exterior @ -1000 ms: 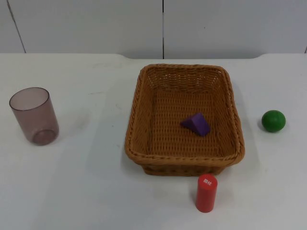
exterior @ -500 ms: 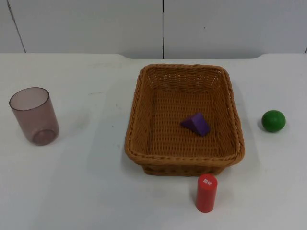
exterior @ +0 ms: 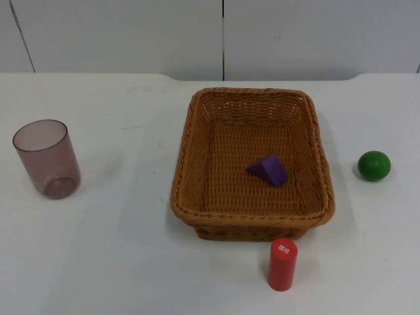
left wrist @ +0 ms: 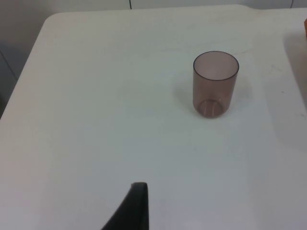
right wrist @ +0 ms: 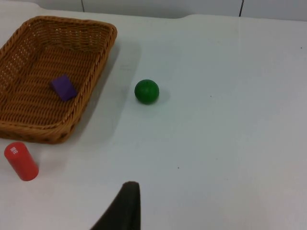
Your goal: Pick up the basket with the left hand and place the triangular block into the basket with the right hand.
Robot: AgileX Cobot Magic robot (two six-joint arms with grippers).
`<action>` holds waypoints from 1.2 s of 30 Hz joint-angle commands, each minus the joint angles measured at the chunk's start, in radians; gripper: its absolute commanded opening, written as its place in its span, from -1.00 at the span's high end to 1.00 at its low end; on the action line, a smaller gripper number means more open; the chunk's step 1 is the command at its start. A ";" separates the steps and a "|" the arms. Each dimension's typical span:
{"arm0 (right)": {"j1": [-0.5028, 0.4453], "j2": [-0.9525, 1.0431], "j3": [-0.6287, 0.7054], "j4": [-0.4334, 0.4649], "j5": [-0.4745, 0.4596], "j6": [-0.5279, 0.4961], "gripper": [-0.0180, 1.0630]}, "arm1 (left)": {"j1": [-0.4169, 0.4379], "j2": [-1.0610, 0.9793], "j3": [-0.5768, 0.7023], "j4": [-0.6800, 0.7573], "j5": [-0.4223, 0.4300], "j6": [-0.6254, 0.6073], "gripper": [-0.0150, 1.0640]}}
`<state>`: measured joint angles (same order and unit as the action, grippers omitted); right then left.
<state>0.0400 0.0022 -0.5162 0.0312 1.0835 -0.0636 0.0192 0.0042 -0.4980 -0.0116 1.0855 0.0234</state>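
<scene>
Judging by the block (exterior: 268, 170) lying in the basket (exterior: 186, 165), you have only retreat left; both grippers are empty, though I cannot tell whether either is open or closed.

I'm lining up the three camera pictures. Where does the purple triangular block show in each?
Top view: triangular block inside the basket, right of its middle.
Right wrist view: block on the basket floor.
Left wrist view: not in it; a tinted cup stands there.
Shared landmark: green ball beside the basket.

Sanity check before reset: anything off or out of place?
Nothing stands out. The purple triangular block lies inside the wicker basket, which sits flat on the table; the cup, red cylinder and green ball stand apart.
</scene>
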 commanded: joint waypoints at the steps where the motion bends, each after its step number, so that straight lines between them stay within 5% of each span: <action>1: 0.004 -0.002 0.000 0.000 -0.006 -0.001 -0.97 | 0.002 -0.004 0.005 -0.001 -0.010 -0.006 -0.98; 36: 0.004 -0.002 0.000 -0.042 -0.006 0.064 -0.97 | 0.002 -0.004 0.005 -0.001 -0.010 -0.006 -0.98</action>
<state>0.0400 0.0022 -0.5162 0.0000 1.0835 -0.0067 0.0192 0.0042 -0.4980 -0.0116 1.0855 0.0234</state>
